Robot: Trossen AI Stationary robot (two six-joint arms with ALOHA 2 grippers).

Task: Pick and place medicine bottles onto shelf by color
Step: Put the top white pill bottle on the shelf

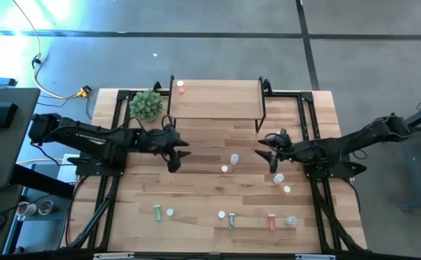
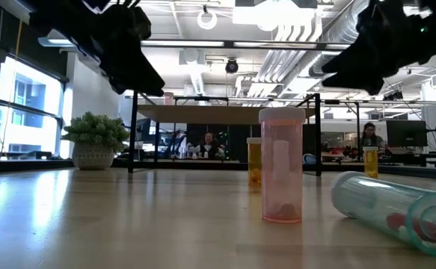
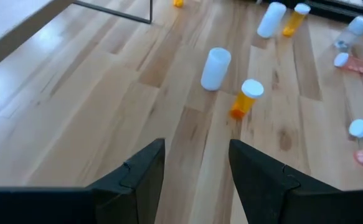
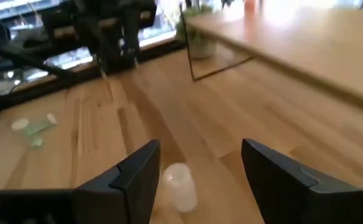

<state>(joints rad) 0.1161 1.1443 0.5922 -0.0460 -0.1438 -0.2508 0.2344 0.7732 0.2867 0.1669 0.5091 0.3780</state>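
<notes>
No writing is readable on the small white-capped bottles [image 1: 232, 158] scattered over the table [image 1: 196, 188]; 1 red bottle [image 1: 181, 88] stands on the shelf [image 1: 215, 99]. The left gripper [image 1: 172, 163] and right gripper [image 1: 274, 165] both hover open and empty. A potted plant [image 1: 146, 105] sits beside the shelf.

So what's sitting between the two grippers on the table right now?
In the high view, a white bottle and an orange bottle stand between the left gripper and right gripper, both open and empty.
</notes>
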